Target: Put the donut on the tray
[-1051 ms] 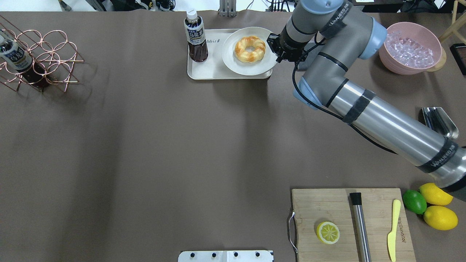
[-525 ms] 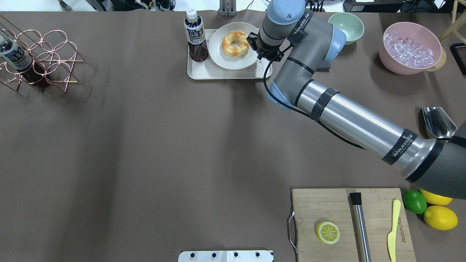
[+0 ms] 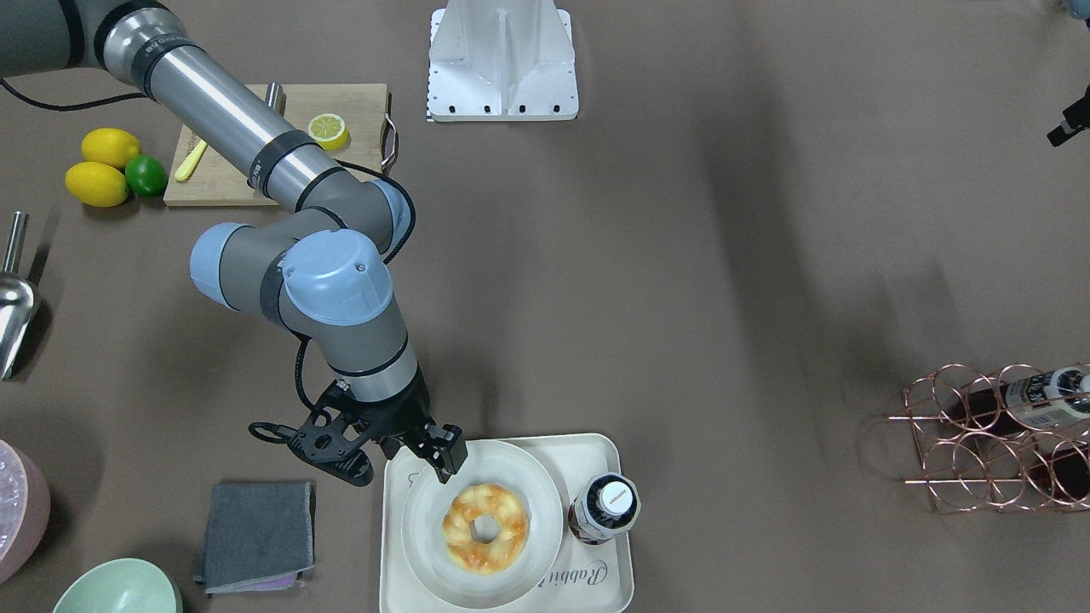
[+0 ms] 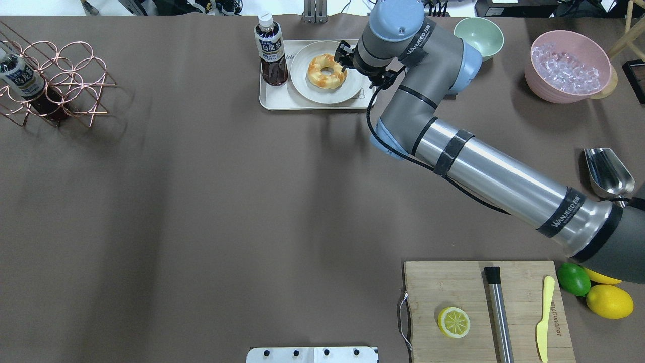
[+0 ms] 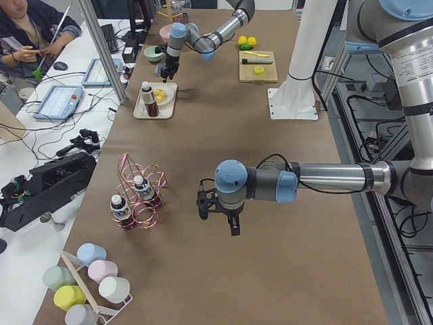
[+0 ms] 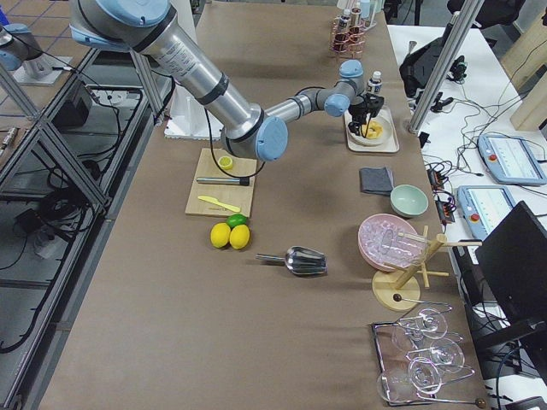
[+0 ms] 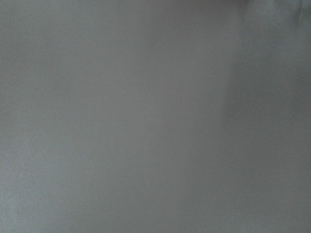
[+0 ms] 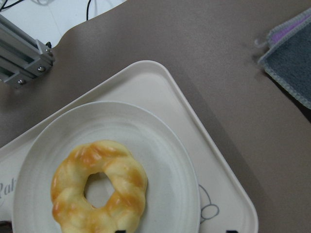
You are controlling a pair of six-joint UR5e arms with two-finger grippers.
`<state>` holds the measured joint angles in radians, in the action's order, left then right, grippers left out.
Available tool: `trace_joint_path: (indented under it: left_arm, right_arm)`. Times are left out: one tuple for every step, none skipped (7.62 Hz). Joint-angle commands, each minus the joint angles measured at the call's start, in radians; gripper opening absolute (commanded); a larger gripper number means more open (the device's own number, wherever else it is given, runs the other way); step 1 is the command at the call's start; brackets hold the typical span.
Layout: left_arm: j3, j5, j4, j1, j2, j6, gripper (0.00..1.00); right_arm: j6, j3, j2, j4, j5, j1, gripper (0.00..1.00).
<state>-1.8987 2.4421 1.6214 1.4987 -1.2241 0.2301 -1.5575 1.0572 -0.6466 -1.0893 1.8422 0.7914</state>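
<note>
Donut (image 4: 327,71) lies on round plate (image 4: 347,88); plate sits on tray (image 4: 274,101) beside 1 bottle (image 4: 271,50). Right gripper (image 3: 438,457) over plate rim, fingers spread, grasping nothing. Left gripper (image 5: 216,210): cannot tell.

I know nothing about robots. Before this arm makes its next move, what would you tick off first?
1. Donut lying on the plate: ok.
2. Plate resting on the tray, inside its rim: ok.
3. Right gripper open with nothing in it: ok.
4. Bottle standing upright on the tray, apart from the right gripper: ok.
5. Left gripper far from the tray: ok.
6. Left gripper open or shut: cannot tell.
</note>
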Motion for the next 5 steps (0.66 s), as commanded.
trace_joint_path:
  left_arm:
    - [0.003, 0.0, 0.0, 0.0, 0.005, 0.0, 0.99]
    - [0.003, 0.0, 0.0, 0.0, 0.006, 0.0, 0.99]
    - [0.003, 0.0, 0.0, 0.0, 0.006, -0.002, 0.99]
    - [0.001, 0.0, 0.002, 0.0, 0.006, -0.002, 0.99]
    - [0.001, 0.0, 0.002, -0.002, 0.003, -0.002, 0.99]
  right_arm:
    - [0.165, 0.208, -0.12, -0.123, 0.125, 0.064, 1.0]
    - [0.244, 0.296, -0.173, -0.203, 0.181, 0.112, 1.0]
    - [0.348, 0.398, -0.244, -0.287, 0.234, 0.158, 1.0]
    - [0.453, 0.52, -0.345, -0.36, 0.258, 0.207, 1.0]
    - [0.597, 0.634, -0.457, -0.415, 0.293, 0.247, 1.0]
